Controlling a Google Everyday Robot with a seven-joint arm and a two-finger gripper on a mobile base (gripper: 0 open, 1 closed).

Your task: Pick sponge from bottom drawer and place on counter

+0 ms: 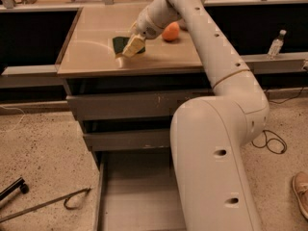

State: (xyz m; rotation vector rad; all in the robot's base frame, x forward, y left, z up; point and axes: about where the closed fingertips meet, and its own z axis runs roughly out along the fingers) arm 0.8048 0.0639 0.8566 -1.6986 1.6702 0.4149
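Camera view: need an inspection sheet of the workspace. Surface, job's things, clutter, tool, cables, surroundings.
Surface: counter, shiny, holds an orange.
Job's things: sponge just over the counter, green face up, held in the tool; bottom drawer pulled open, partly behind the arm.
Clutter: orange on the counter, right of the sponge, apart from it.
Grippers: tool low over the counter at the sponge's right edge.
Cables: cable looped on the floor, right side.
Surroundings: bottle on the right ledge; rod on the floor, left; shoe at the right edge.
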